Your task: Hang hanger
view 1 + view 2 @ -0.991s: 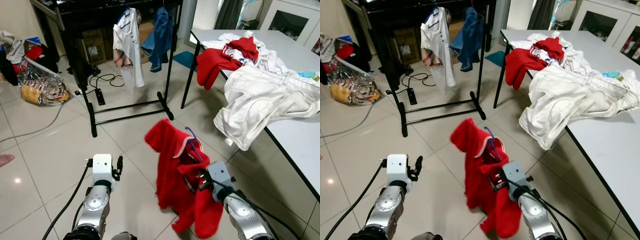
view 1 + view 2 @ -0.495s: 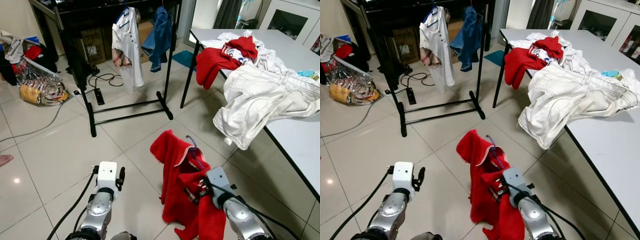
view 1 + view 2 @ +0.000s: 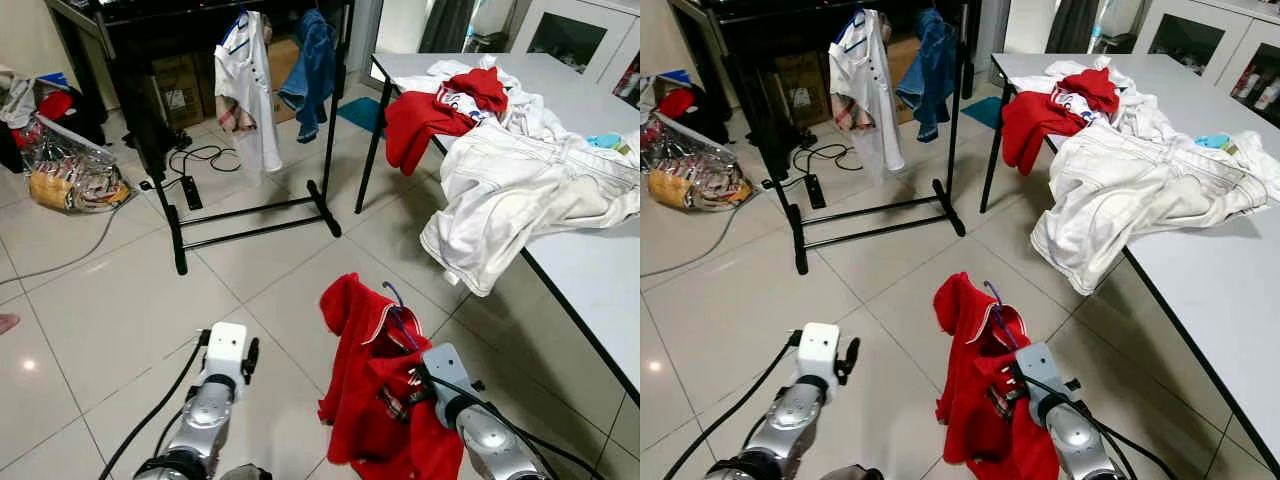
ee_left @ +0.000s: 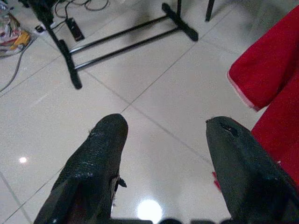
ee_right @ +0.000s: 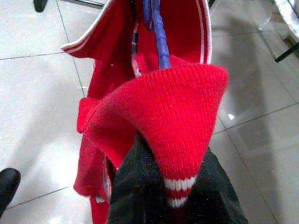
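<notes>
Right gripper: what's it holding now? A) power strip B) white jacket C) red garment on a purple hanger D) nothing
C: the right gripper is shut on the red garment, with the purple hanger hook rising from its collar.

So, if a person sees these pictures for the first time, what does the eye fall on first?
Most likely the bright red garment, held up over the pale floor tiles by the right hand, with a purple hanger rising from its collar. Beyond it stands a black clothes rack with a white shirt and a blue denim piece hanging. On the robot's right, a white table bears a heap of white and red clothes.
</notes>
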